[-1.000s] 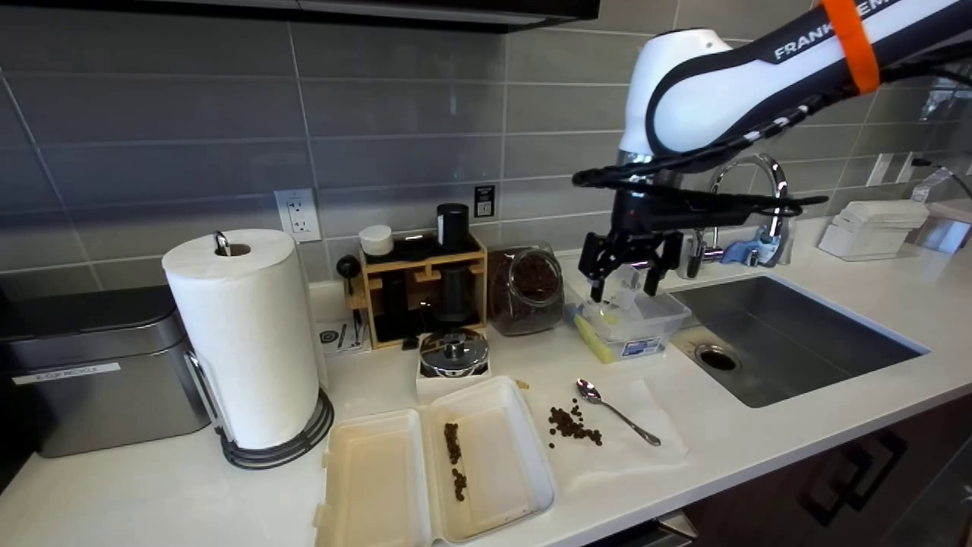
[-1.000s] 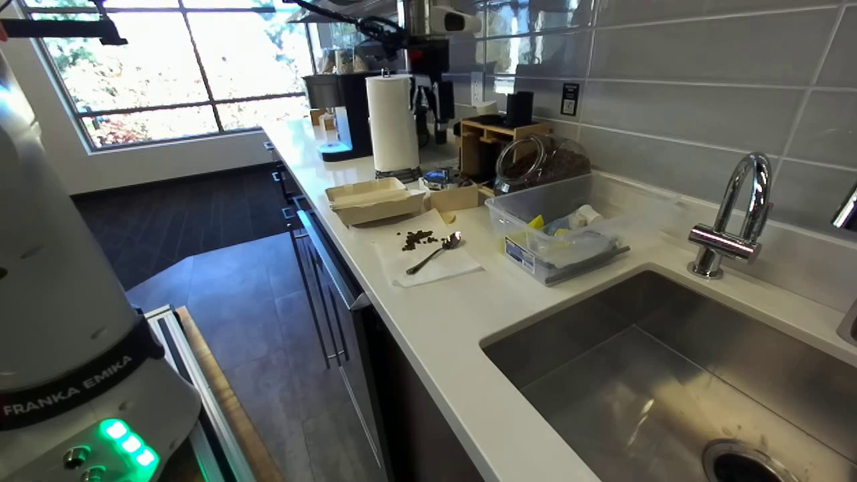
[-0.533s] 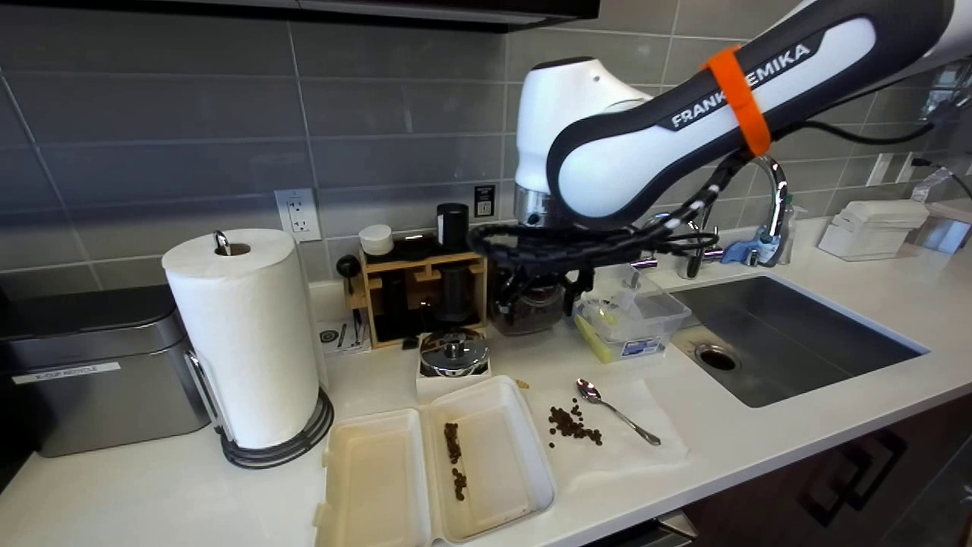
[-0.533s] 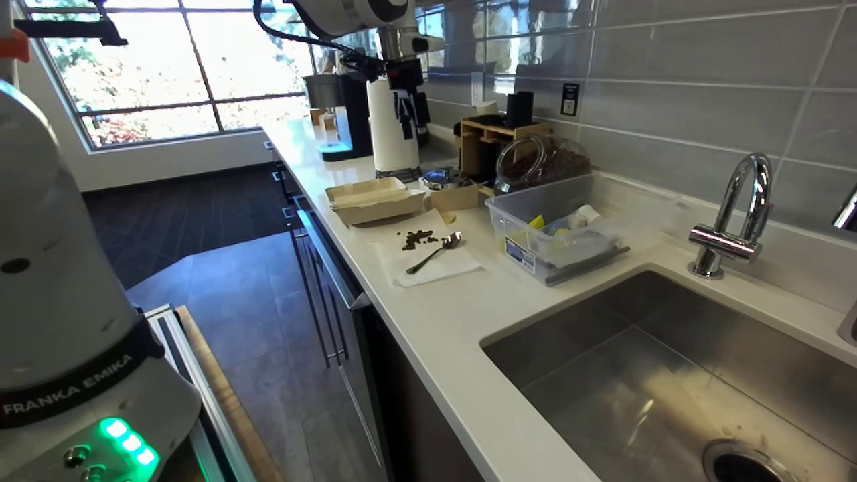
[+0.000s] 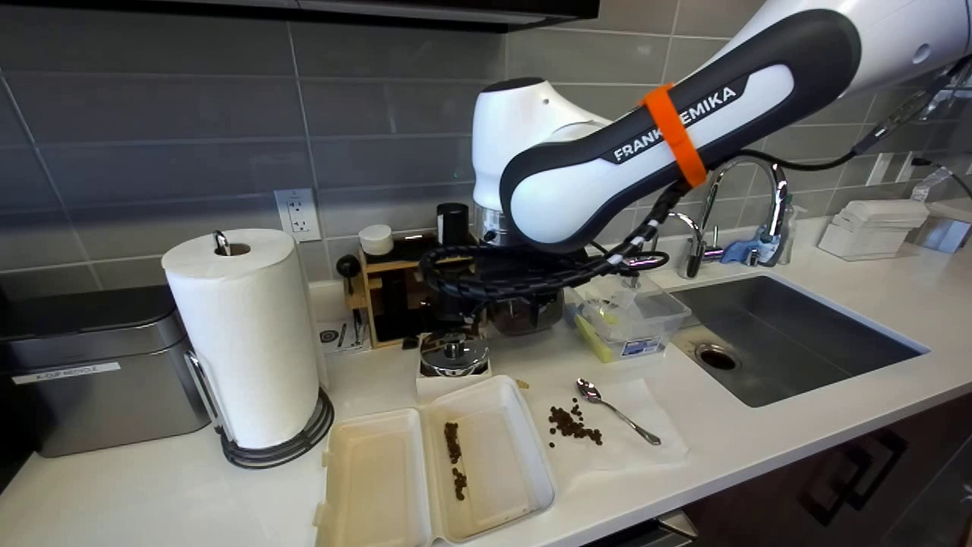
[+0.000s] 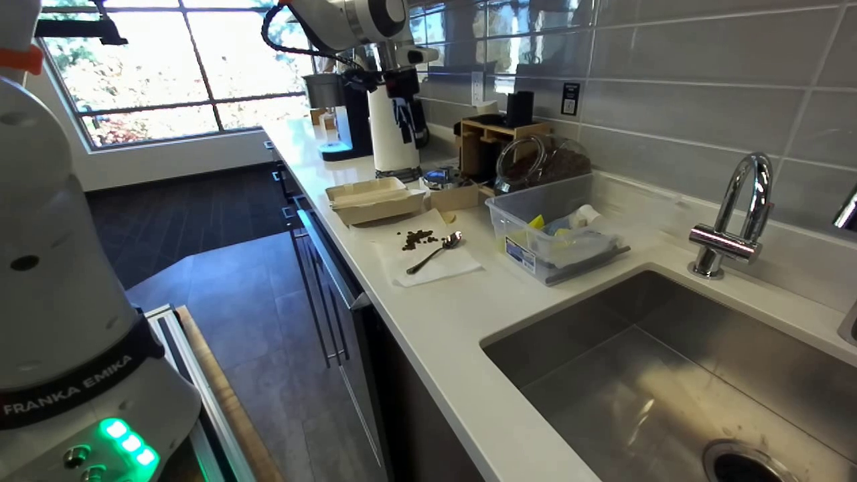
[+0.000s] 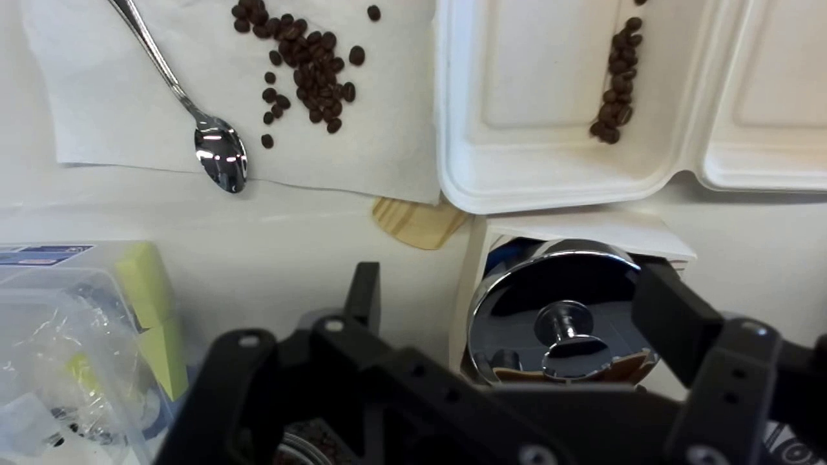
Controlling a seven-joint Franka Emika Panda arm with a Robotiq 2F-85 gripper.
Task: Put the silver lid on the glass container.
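Silver lid (image 7: pixel 562 320), round, mirror-bright, knobbed: one, at the top of a white square box (image 7: pixel 639 234); dial centre for all bearings below, twelve straight up.

Pincer (image 7: pixel 510 290): one, fingers (image 7: pixel 367 290) spread wide, above the lid and clear of it.

Glass container (image 6: pixel 549 167), dark brown within: one, shown in an exterior view; in the wrist view at eight o'clock, mostly behind the pincer.

Further, wrist view: wooden piece (image 7: pixel 420 223), ten o'clock; white clamshell tray (image 7: pixel 543 71) with a row of beans (image 7: pixel 618 84), twelve; spoon (image 7: pixel 221 155), ten, partly on white paper (image 7: pixel 123 123) bearing loose beans (image 7: pixel 316 74); plastic tub (image 7: pixel 39 281), nine.

In an exterior view: paper towel roll (image 5: pixel 243 342), nine o'clock; sink (image 5: pixel 805 327), three, let into the pale desk (image 5: pixel 129 494).
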